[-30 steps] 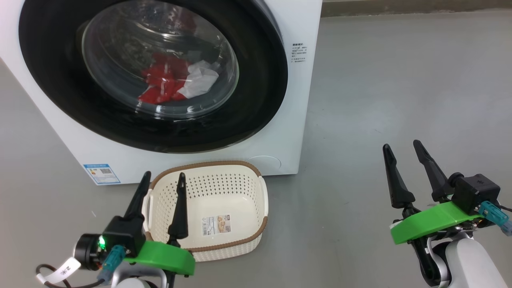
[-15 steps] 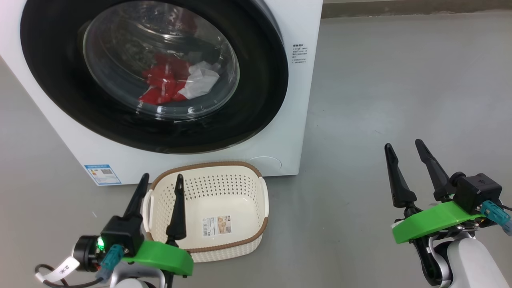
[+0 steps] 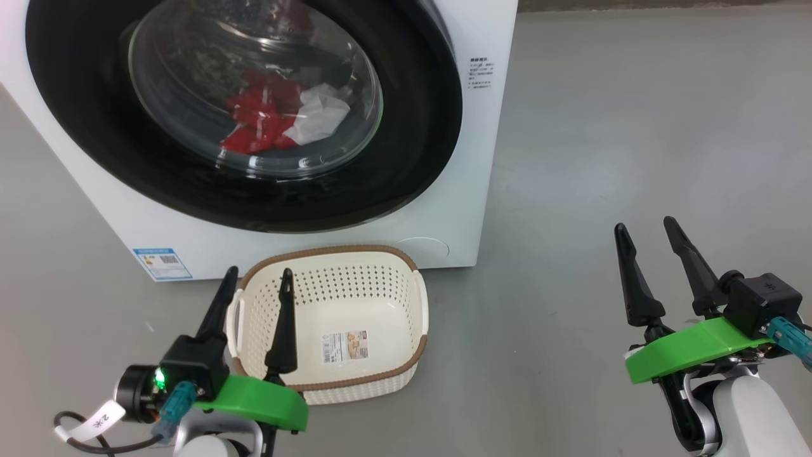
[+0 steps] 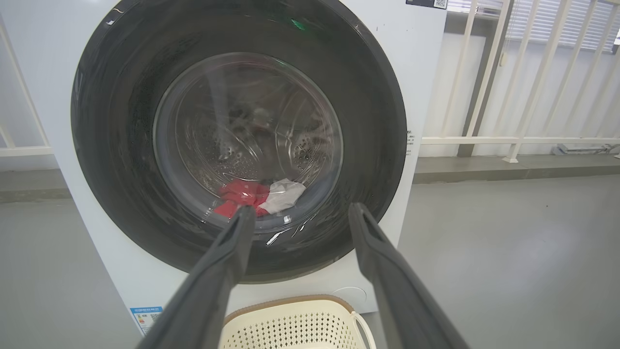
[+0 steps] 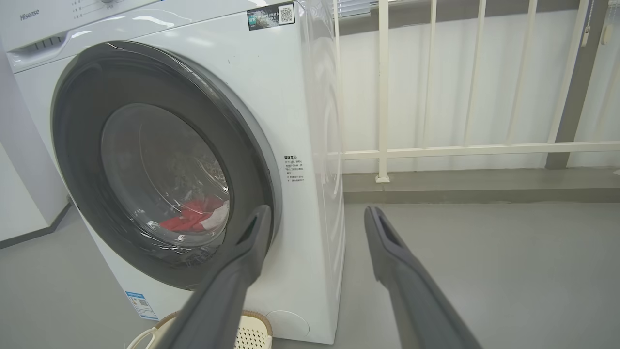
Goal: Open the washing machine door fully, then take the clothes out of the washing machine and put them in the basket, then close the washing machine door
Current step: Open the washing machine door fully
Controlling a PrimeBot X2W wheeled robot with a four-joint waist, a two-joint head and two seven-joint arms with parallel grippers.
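Because the washing machine door [image 3: 412, 127] was shut, either the left claw [image 3: 260, 271] or right claw [image 3: 642, 223], both spread and empty, should have hooked its rim and pulled.

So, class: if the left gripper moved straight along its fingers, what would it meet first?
Probably the washing machine door, near the lower edge of its glass; the basket sits below that line.

Left gripper [image 3: 260, 271], right gripper [image 3: 644, 223]: jaws apart, empty.
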